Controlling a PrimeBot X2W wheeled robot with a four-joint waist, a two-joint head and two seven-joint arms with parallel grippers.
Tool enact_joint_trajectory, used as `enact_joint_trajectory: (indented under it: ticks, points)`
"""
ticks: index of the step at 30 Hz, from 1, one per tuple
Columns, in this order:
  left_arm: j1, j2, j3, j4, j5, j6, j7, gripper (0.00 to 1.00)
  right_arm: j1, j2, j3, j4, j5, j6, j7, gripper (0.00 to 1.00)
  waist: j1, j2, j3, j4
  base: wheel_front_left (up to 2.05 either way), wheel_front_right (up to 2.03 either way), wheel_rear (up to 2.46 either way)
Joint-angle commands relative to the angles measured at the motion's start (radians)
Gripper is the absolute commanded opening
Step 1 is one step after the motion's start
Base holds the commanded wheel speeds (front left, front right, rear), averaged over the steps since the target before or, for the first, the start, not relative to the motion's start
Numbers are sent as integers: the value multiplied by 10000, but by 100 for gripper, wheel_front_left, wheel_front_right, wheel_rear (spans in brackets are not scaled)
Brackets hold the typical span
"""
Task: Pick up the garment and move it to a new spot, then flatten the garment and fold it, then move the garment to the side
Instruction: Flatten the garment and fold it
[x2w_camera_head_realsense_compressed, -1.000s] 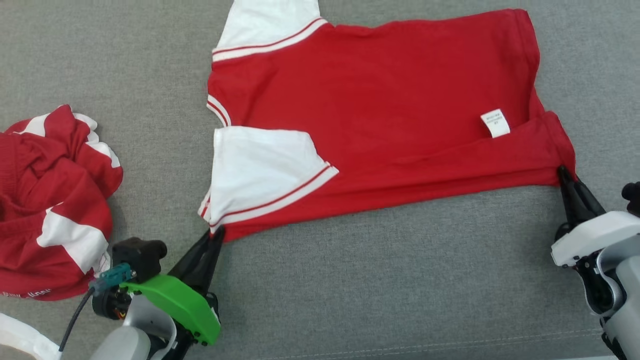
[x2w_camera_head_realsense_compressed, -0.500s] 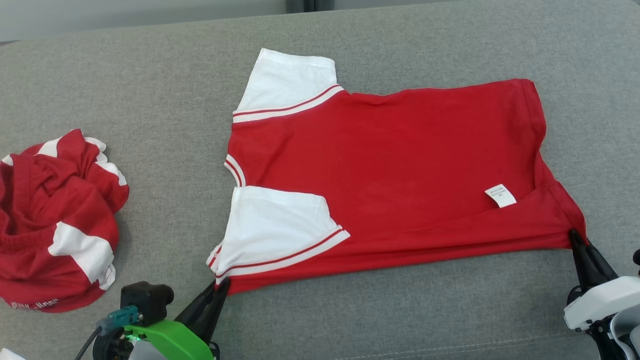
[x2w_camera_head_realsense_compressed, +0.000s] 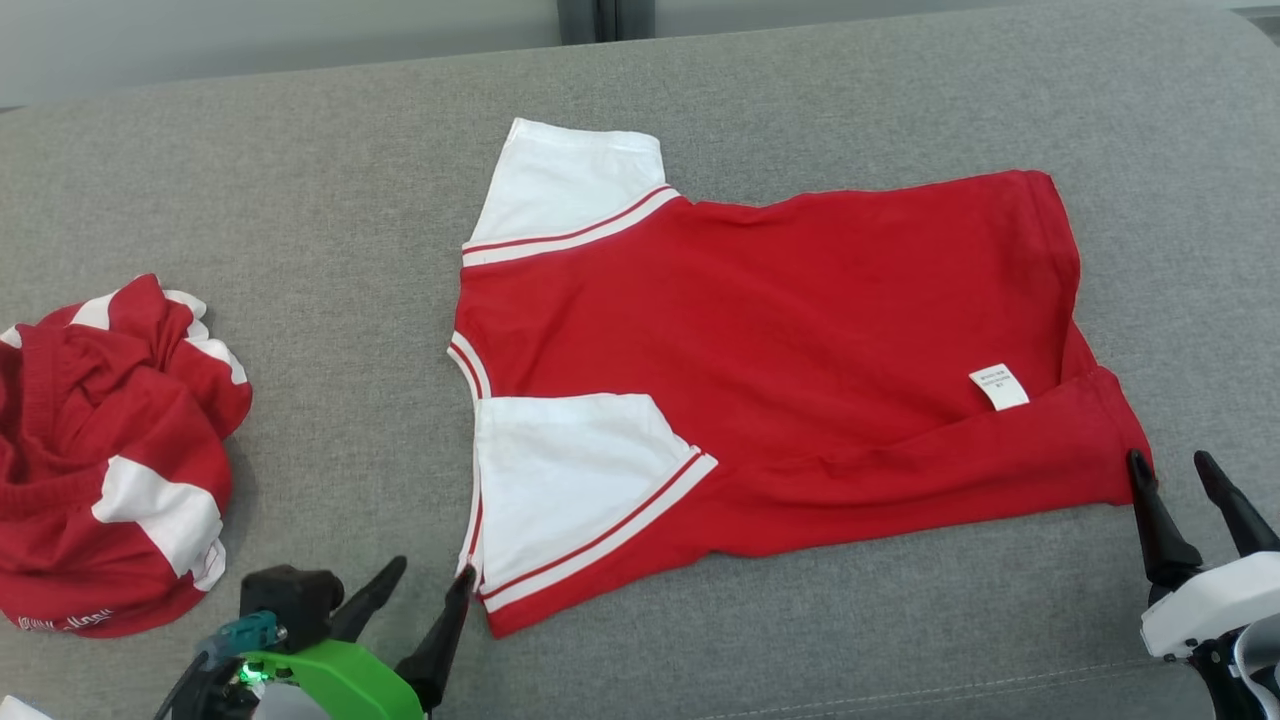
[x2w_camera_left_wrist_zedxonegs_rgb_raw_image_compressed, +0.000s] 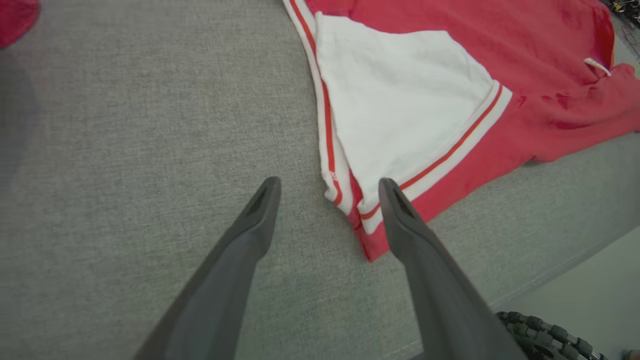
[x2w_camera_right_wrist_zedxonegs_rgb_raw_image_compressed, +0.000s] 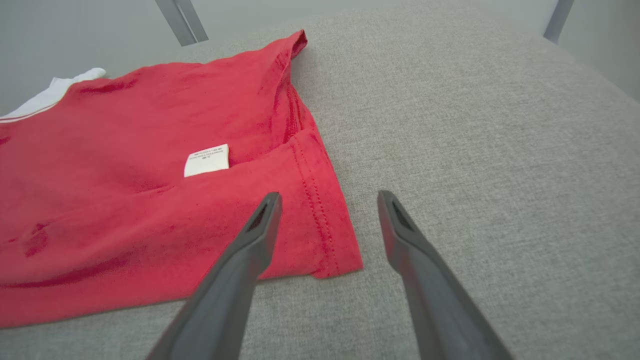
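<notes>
Red T-shirt with white, red-striped sleeves (x2w_camera_head_realsense_compressed: 780, 330): spread flat at the centre of the grey fabric-covered tabletop (x2w_camera_head_realsense_compressed: 300, 200), near edge folded over. Left gripper (x2w_camera_head_realsense_compressed: 434, 570): near left, held low, jaws spread astride the shirt's near-left corner. Right gripper (x2w_camera_head_realsense_compressed: 1167, 458): near right, jaws spread astride the near-right hem corner, holding nothing. Crumpled red-and-white garment (x2w_camera_head_realsense_compressed: 110, 460): far left.

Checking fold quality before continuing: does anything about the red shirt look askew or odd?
Yes. The red shirt lies mostly flat, but its near folded-over edge runs slanted and wrinkled, not parallel to the far edge, and a white label sits exposed beside it. The far sleeve sticks out unfolded.
</notes>
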Motion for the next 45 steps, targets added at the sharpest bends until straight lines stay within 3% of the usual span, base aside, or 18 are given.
enact_joint_trajectory:
  ticks: [1,8,14,21,29,45]
  points:
    - [-45,157,143,-131,175,110,-88,100,96,-75,-112,-221,-128,-18,-55,100,0,0,-19,-23,0,0,0]
    - [-1268,512,689,-750,231,118,-5,100,-168,-50,-104,-1211,-879,-18,-109,100,0,0,287,-118,0,0,0]
    - [-3930,712,981,-570,254,-323,849,100,-784,91,91,-1793,-1369,-18,-138,100,0,0,1183,-93,0,0,0]
    - [-7837,361,537,1108,-78,-1213,2971,100,-1783,198,355,-2178,-1596,-18,-140,100,0,0,2444,-328,0,0,0]
    - [-10875,1,-12,3797,-274,-1585,4926,100,-3040,426,964,-2254,-1499,-18,-150,100,0,0,3496,-1072,0,0,0]
    - [-12860,427,-991,6105,423,-1820,4639,100,-3538,1145,977,-2560,-1361,-18,-152,100,0,0,4646,-2110,0,0,0]
